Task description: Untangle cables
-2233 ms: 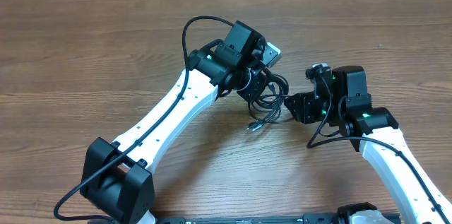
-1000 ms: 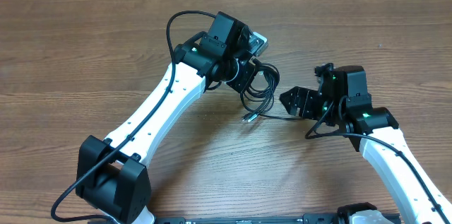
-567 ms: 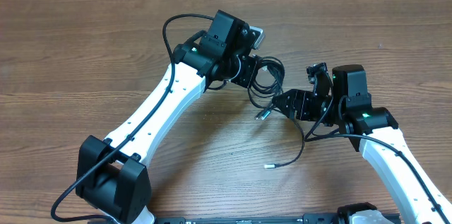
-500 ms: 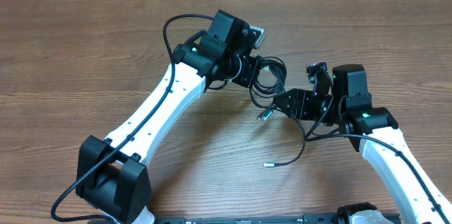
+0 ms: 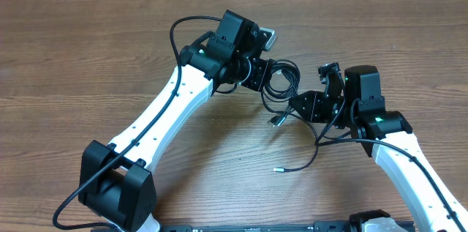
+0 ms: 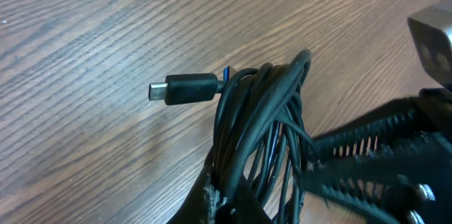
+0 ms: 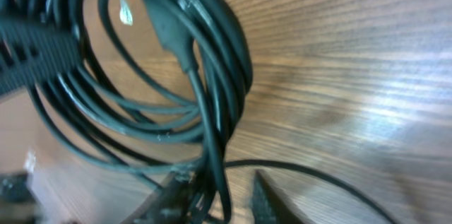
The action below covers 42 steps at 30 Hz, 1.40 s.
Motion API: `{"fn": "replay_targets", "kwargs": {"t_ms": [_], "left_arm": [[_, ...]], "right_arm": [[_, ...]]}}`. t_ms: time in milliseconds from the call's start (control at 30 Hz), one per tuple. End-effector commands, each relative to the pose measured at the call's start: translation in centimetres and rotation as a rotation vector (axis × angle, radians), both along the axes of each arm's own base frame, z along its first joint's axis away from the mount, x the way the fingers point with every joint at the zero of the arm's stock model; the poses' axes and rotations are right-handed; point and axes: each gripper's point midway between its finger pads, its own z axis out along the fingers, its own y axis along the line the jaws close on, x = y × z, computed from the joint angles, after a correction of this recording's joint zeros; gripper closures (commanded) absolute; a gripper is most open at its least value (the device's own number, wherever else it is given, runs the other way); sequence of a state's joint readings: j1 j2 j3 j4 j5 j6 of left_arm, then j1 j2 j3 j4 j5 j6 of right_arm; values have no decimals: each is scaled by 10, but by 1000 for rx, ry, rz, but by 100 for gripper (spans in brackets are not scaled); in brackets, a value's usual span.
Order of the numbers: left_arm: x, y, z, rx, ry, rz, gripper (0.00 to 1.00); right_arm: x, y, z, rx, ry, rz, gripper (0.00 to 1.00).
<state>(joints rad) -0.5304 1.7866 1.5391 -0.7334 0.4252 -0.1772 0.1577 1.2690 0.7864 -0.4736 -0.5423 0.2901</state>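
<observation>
- Two arms meet over one tangle: the cables (image 5: 281, 80) sit a little toward 2 o'clock from the middle of the table (image 5: 88, 56).
- Left claw (image 5: 258, 78) is at the bundle's 9 o'clock edge, clenched on the cables. In the left wrist view the strands run straight down into its fingers (image 6: 215, 203) at 6 o'clock of the frame.
- Same view: the coil (image 6: 258, 121) stands up off the wood, and a USB-type plug (image 6: 182, 88) sticks out of it toward 9 o'clock, clear of the other strands.
- Right claw (image 5: 298, 105) is at the bundle's 5 o'clock side, nose pointing toward 10 o'clock into the loops.
- Right wrist view: its fingers (image 7: 272, 194) stand apart at 6 o'clock of the frame with a couple of strands passing between them. There is a visible gap on the 3 o'clock side, so it reads as released, not clamped.
- Same view: several loops stacked (image 7: 141, 83), with a moulded plug body (image 7: 169, 22) lying across them near 12 o'clock. The picture is blurred, so I can't count strands.
- Overhead: a plug end (image 5: 276, 121) hangs out of the bundle at 6 o'clock, just beside the right claw.
- One thin strand (image 5: 313, 155) leaves the bundle past the right claw, curves toward 6 o'clock and ends in a small metal tip (image 5: 277, 170) lying on the table, well apart from the tangle.
</observation>
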Motion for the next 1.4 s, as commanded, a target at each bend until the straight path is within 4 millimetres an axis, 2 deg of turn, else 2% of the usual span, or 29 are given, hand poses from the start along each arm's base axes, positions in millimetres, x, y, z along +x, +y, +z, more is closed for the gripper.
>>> {"fn": "replay_targets", "kwargs": {"t_ms": [0,233,467,633,1000,1200,1300,1367], "left_arm": [[3,-3,21,-14,-63,-6,96],[3,-3,21,-12,-66,-11,96],[3,-3,21,-12,-69,-14,96],[3,-3,22,-12,-70,-14,96],[3,-3,22,-12,-70,-14,96],[4,-3,21,-10,-72,-12,96],[6,0,20,7,-81,2,96],[7,0,20,6,-81,3,96]], "right_arm": [[6,-1,6,-12,-24,-6,58],[12,0,11,-6,-62,-6,59],[18,0,17,-1,-98,-8,73],[15,0,13,-6,-77,-7,74],[11,-4,7,-27,-45,-21,95],[12,-17,-2,-94,-26,-74,96],[8,-34,-16,-181,25,-144,96],[3,-58,-29,-271,98,-274,96]]}}
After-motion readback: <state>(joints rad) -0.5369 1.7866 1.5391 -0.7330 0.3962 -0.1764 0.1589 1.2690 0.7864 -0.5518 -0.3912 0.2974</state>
